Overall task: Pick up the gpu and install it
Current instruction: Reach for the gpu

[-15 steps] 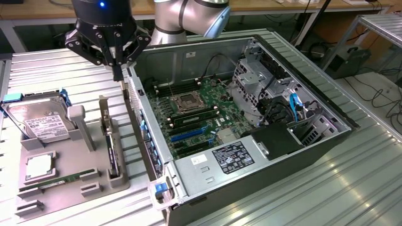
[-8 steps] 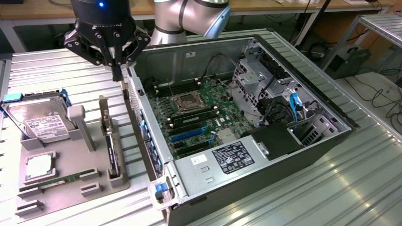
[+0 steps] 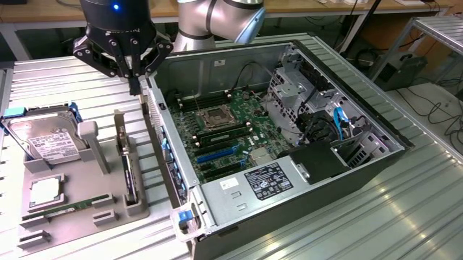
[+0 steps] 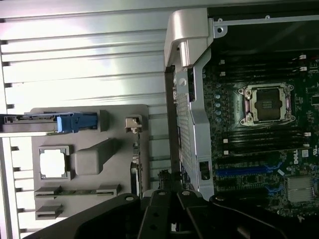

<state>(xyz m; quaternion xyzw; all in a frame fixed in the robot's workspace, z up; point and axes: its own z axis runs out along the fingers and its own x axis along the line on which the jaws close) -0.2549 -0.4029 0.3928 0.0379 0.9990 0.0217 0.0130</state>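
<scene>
The gpu (image 3: 125, 157) is a thin dark card standing on edge in a slot of the grey holder tray (image 3: 72, 176), just beside the open computer case (image 3: 217, 65). My gripper (image 3: 134, 86) hangs above the card's far end, close to the case's outer wall, with its black fingers shut together and nothing between them. In the wrist view the gpu (image 4: 134, 167) shows edge-on with its silvery bracket toward the far end of the tray (image 4: 89, 130), and my gripper (image 4: 164, 181) is just over the gap between tray and case. A blue card slot (image 3: 217, 155) lies on the motherboard (image 3: 224, 116).
On the tray stand a silver hard drive (image 3: 45, 142) with blue rails, a processor (image 3: 45, 190) and a green RAM stick (image 3: 65, 208). The case's raised side wall (image 4: 192, 124) runs right next to the card. The ribbed metal table (image 3: 405, 216) surrounds everything.
</scene>
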